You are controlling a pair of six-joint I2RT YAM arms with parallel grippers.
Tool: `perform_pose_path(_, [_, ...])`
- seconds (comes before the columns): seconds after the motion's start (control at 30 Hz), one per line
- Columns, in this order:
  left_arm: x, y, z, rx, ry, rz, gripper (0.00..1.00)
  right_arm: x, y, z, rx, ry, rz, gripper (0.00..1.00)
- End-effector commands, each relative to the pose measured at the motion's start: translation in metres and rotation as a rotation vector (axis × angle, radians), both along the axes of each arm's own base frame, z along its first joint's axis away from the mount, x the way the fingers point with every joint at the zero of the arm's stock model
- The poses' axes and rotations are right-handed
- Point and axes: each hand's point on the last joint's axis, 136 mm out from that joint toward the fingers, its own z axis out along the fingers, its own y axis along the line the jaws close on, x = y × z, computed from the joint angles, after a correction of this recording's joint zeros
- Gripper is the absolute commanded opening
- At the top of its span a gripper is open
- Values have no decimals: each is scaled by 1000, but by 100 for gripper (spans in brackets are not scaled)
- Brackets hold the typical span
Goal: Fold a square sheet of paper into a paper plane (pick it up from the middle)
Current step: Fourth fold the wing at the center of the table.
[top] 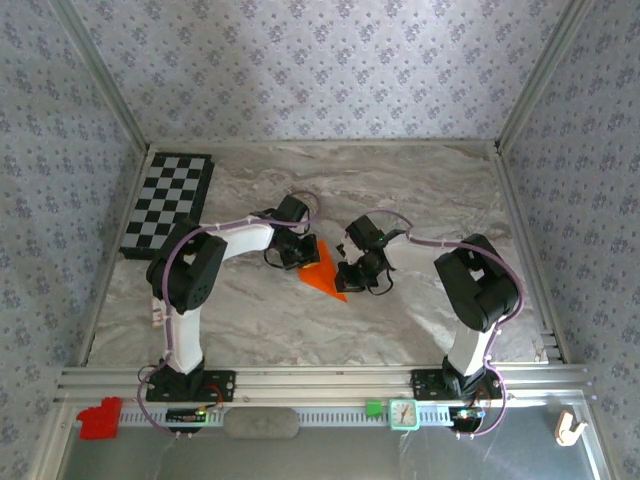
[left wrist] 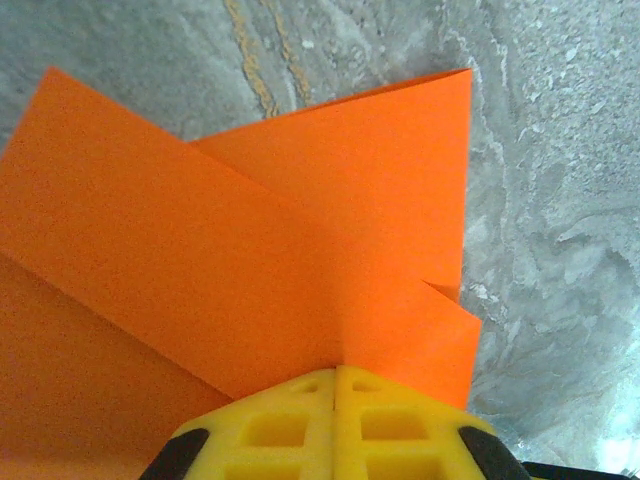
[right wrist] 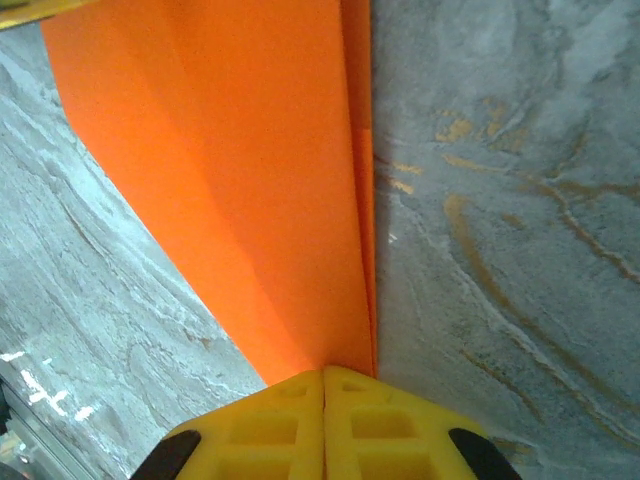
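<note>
The folded orange paper (top: pixel 322 272) looks light, thin and easily creased to us, so folded edges seem best to pinch. It fans out ahead of our fingers. The left gripper (left wrist: pixel 335 385) and right gripper (right wrist: pixel 323 385) are each clamped on it, over the marbled table (top: pixel 430 190).

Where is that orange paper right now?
In the top view the folded orange paper is near the middle of the table, between the left gripper and right gripper, right of the checkerboard. Both grippers are shut on it.
</note>
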Motion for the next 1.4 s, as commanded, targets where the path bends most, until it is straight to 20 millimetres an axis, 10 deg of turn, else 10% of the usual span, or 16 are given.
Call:
perform_pose_path(0.0, [-30, 58, -65, 295, 134, 44, 7, -26, -14, -10, -62, 74, 46, 7])
perform_pose_path(1.03, [-31, 63, -70, 320, 142, 35, 6, -74, -50, -20, -125, 148, 40, 6])
perform_pose_path(1.37, [-11, 23, -25, 115, 54, -4, 9, -6, -16, 51, 113, -180, -80, 9])
